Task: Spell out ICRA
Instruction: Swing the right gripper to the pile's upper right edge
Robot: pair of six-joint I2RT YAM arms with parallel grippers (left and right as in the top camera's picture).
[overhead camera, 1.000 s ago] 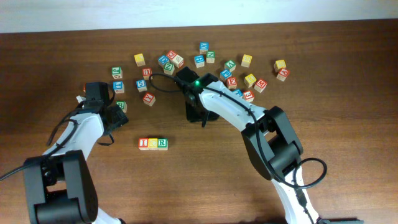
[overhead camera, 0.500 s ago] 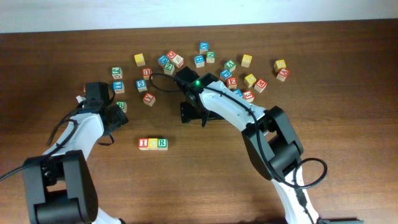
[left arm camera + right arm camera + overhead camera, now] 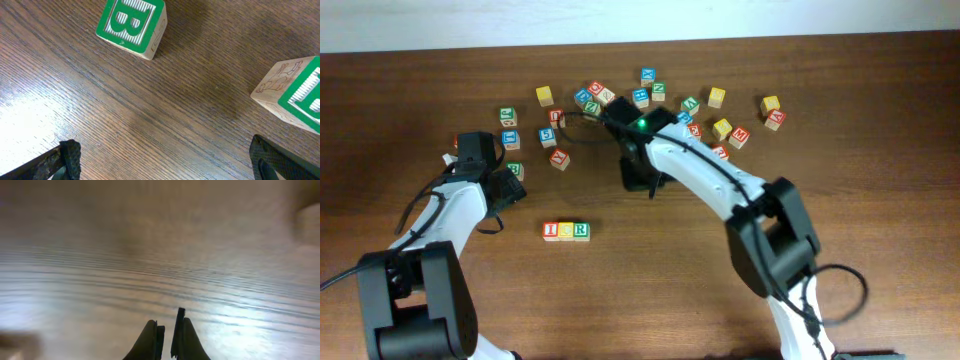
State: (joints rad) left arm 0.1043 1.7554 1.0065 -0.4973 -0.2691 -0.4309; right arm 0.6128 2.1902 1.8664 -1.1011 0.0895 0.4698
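Holds right black two-finger gripper (image 3: 167, 330) pinched together on nothing, seemingly above brown wooden table (image 3: 650, 290); holds left black two-finger gripper (image 3: 165, 156) spread wide near green-lettered wooden B cube (image 3: 132, 22).

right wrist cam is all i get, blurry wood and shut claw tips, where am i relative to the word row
observer: overhead shows your right claw over bare table, beyond the row and to its right.
operator: how many letters down
observer: three, side by side: I, a yellow-faced block, R.
operator: left arm doing anything
observer: left claw is open above the wood, with a green B block ahead of it, untouched.
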